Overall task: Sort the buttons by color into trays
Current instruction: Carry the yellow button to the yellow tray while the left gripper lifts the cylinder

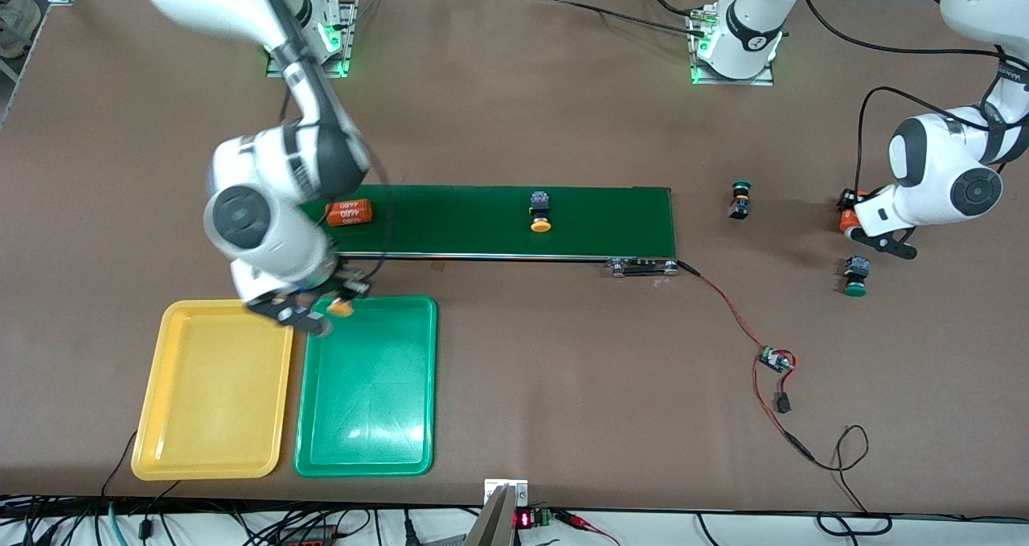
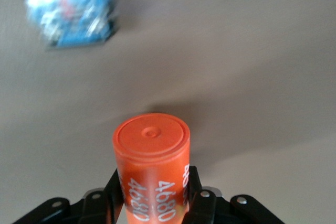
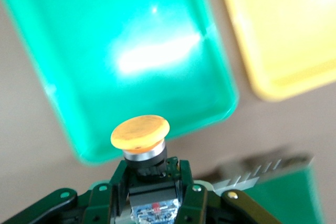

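Over the corner of the green tray [image 1: 366, 417] nearest the belt, the right gripper [image 1: 321, 309] hangs in the air with its fingers closed on a yellow-capped button [image 1: 341, 308]; the right wrist view shows the same button [image 3: 140, 132] pinched by its dark body, cap pointing away from the hand. The yellow tray [image 1: 211, 393] lies just beside the green one, at its 9 o'clock in the front view, toward the right arm's end of the table.

On the dark green belt [image 1: 498, 220] a second yellow-capped button [image 1: 541, 211] lies near the middle. An orange cylinder [image 1: 348, 211] with white print lies on the same belt, at the end by the right arm.

Toward the left arm's end of the table, the left gripper [image 1: 852, 223] sits low, its fingers narrowed on another orange cylinder [image 2: 151, 169], as the left wrist view shows. One green-capped button [image 1: 856, 277] lies on the table at about 6 o'clock from that gripper in the front view, nearer the front camera. The other green-capped button [image 1: 740, 198] lies on the table between the belt's end and the left gripper.
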Available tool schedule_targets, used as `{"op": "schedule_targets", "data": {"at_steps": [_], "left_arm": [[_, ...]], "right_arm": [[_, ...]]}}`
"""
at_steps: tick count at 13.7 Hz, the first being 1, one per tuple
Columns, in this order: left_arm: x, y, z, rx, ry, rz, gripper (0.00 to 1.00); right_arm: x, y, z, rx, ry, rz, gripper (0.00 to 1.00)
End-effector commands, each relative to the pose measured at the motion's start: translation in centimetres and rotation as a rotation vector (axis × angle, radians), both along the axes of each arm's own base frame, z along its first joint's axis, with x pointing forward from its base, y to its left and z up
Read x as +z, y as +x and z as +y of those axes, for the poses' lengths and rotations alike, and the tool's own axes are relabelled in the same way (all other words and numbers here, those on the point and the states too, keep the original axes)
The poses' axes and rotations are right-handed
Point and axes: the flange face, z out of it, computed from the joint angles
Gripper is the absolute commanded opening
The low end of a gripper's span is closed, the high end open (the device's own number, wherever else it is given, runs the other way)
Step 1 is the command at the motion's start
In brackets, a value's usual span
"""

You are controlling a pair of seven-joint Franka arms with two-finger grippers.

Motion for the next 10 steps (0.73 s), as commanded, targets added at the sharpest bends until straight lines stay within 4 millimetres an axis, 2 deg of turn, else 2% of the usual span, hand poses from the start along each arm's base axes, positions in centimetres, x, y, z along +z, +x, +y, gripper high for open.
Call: {"op": "schedule_targets", "data": {"at_steps": [1, 2, 3, 5, 6, 7, 9, 10], "left_arm": [[5.7, 4.1, -7.0, -0.067, -0.069, 0.015, 0.21], [6.9, 5.3, -9.1, -0.036, -0.104, 0.013, 0.21], [8.2, 6.5, -11.8, -0.011, -0.136, -0.005, 0.21], [11.5, 8.6, -19.0, 0.002, -0.154, -0.038, 0.21], [12.4, 9.1, -21.9, 0.041, -0.142, -0.057, 0.21], [12.8, 9.1, -25.4, 0.076, -0.129, -0.066, 0.22], [12.3, 7.8, -32.0, 0.117, -0.109, -0.061, 0.21], [12.1, 7.3, -34.4, 0.073, -0.123, -0.064, 0.22]], "right_arm": [[-3.6, 3.4, -5.0, 0.060, -0.014, 0.002, 0.00], [-5.1, 4.3, -8.5, 0.088, -0.028, 0.005, 0.00], [-6.0, 4.9, -10.7, 0.158, -0.043, -0.004, 0.00], [-7.6, 5.2, -12.5, 0.271, -0.089, 0.002, 0.00], [-8.5, 5.2, -13.2, 0.289, -0.122, 0.018, 0.00], [-9.4, 5.3, -14.3, 0.298, -0.153, 0.023, 0.00], [-10.2, 6.0, -18.3, 0.309, -0.164, -0.022, 0.00], [-11.7, 6.1, -19.0, 0.357, -0.161, -0.030, 0.01]]}}
